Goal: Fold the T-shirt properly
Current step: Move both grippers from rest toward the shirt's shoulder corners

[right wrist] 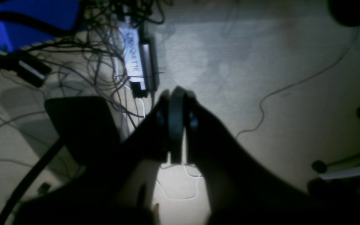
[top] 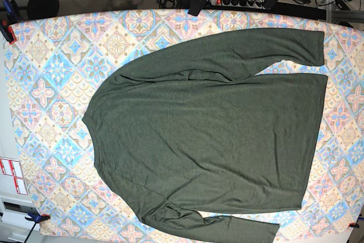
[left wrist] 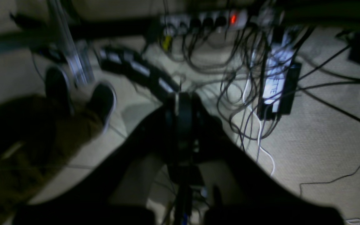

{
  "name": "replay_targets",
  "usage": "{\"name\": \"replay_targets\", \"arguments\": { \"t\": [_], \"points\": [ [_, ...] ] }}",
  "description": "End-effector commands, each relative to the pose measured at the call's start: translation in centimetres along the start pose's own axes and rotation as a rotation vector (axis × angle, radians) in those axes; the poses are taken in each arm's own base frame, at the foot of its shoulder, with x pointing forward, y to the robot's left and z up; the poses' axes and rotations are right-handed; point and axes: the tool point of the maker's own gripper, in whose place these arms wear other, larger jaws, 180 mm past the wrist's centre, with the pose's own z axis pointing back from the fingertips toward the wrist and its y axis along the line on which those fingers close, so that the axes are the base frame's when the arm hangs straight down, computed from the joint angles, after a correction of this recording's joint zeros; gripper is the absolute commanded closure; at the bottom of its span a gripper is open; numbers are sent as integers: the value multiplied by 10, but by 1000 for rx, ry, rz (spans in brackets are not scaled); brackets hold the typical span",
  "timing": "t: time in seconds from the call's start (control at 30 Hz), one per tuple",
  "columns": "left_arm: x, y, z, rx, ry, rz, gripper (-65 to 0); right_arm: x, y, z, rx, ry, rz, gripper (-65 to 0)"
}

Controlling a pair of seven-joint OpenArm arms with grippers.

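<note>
T-shirt (top: pixel 210 135): spread flat on patterned table (top: pixel 51 72), neckline toward base view's left, hem toward right; one sleeve lying along far edge, other along near edge, both angled toward hem. Left gripper (left wrist: pixel 180 103): pressed together, holding nothing, hanging over beige floor (left wrist: pixel 323 140) above cables (left wrist: pixel 248 103) and power strip (left wrist: pixel 205 18). Right gripper (right wrist: pixel 177 103): pressed together, empty, over same floor beside cable tangle. Neither gripper near T-shirt in base view.
</note>
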Motion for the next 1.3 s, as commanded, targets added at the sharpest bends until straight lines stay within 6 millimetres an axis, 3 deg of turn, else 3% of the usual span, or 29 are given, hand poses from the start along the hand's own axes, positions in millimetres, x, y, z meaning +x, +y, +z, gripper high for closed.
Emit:
{"name": "replay_targets", "arguments": {
  "t": [0.0,0.17,0.37,0.47,0.7,0.83,1.07,1.27],
  "points": [
    [-4,7,11,7,-13,-18,0,1,-20,6,-44,-23,-7,0],
    [14,14,43,-5,-100,-73,0,17,-59,36,-138,-112,-37,0],
    [45,19,80,-42,-206,-22,0,41,-83,76,-194,-217,-10,0],
    [61,20,98,-73,-252,35,-1,56,-85,95,-199,-271,12,0],
    [107,24,129,-146,-360,124,-2,107,-79,134,-196,-389,51,0],
    [126,48,134,-121,-405,197,-13,132,-68,144,-176,-386,59,0],
    [165,74,137,-98,-506,337,-189,153,-27,148,-79,-380,84,0],
    [185,98,130,-100,-500,496,-241,177,8,137,3,-377,95,0]
  ]
}}
